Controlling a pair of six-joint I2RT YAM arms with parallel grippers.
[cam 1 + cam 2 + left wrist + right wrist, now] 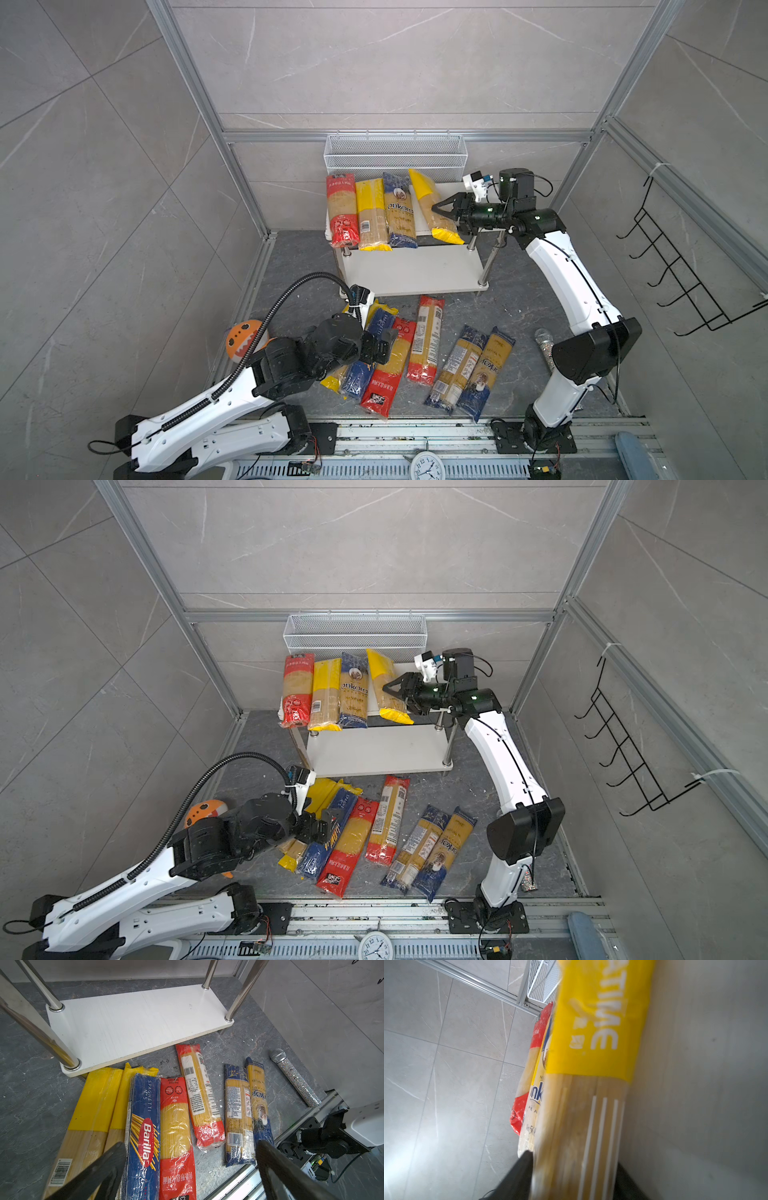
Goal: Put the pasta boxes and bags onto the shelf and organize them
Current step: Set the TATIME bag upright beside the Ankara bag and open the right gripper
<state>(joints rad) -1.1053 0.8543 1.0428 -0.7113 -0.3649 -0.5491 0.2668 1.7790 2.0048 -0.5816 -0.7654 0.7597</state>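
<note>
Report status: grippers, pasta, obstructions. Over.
Left gripper open above floor packets. Right gripper straddles yellow-ended packet on shelf top, grip unclear. Three packets beside it, seven on floor. Microphone on floor nearby.

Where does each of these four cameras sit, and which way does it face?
Both top views: high in front, looking down on the shelf, the floor packets, left arm and right arm.
Left wrist: above the floor packets, facing the shelf's lower board; its open left pincer shows.
Right wrist: over the top board, close against a yellow packet; the right pincer straddles it.
Shared: the blue Barilla packet shows in left wrist and top views.
</note>
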